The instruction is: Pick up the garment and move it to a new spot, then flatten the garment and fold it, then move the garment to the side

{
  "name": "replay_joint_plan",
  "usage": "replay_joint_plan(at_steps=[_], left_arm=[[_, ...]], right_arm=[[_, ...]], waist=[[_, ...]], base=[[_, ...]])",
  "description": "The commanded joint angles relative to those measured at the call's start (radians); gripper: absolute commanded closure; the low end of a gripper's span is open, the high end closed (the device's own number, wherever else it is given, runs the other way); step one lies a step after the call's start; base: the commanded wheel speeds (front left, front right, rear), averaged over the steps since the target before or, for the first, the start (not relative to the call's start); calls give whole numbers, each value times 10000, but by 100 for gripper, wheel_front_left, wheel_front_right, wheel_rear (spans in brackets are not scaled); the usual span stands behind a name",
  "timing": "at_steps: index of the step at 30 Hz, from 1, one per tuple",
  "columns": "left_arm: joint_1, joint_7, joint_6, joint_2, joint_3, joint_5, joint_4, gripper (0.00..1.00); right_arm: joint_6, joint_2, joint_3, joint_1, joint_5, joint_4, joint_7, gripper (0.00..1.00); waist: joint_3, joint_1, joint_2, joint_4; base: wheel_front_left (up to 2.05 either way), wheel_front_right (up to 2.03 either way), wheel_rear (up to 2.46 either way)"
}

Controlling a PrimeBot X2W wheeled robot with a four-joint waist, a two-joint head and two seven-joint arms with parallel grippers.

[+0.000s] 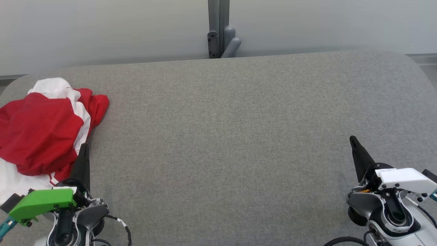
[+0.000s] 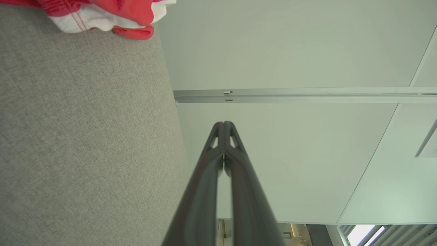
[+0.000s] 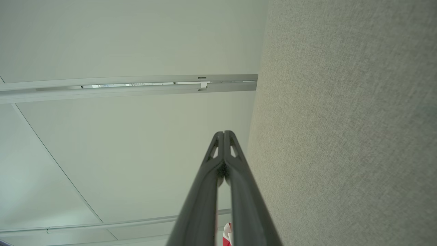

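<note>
Lying beside the left end effector (image 1: 84, 149), garment (image 1: 37, 133) is far from right end effector (image 1: 353, 140); both closed.

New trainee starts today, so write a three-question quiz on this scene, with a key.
1. True or false: the garment lies folded at the middle of the table.
2. Fill in: the left gripper and the right gripper both have their fingers ___.
3. Which is nearer the garment? A) left gripper B) right gripper C) neither, both equally far

Key:
1. False: it is crumpled at the table's left end.
2. Shut.
3. A.
</note>
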Motion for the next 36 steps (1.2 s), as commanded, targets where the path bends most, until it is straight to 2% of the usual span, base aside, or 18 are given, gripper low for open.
replay_joint_plan(at_steps=[1, 15, 16, 24, 27, 36], left_arm=[[-45, 19, 12, 59, 35, -26, -7, 100], [-45, 19, 12, 59, 35, -25, -7, 100], [-45, 19, 12, 59, 35, -26, -7, 0], [214, -317, -63, -21, -261, 91, 129, 0], [277, -476, -94, -18, -350, 251, 139, 0], [375, -910, -111, -10, -622, 1559, 118, 0]], right_arm=[[4, -57, 3, -105, 82, -35, -27, 100], [4, -59, 6, -105, 83, -36, -30, 100], [4, -58, 6, -105, 85, -36, -30, 0], [-2, 318, -122, 270, -403, 48, -27, 0], [-1, 440, -230, 362, -813, 5, -42, 0], [-1, 655, -468, 535, -3346, -204, -82, 0]], waist=[[0, 0, 0, 0], [0, 0, 0, 0], [0, 0, 0, 0], [-17, 0, 19, 5], [-16, 0, 12, 4], [-7, 0, 0, 3]], base=[[0, 0, 0], [0, 0, 0], [0, 0, 0], [0, 0, 0], [0, 0, 0], [0, 0, 0]])
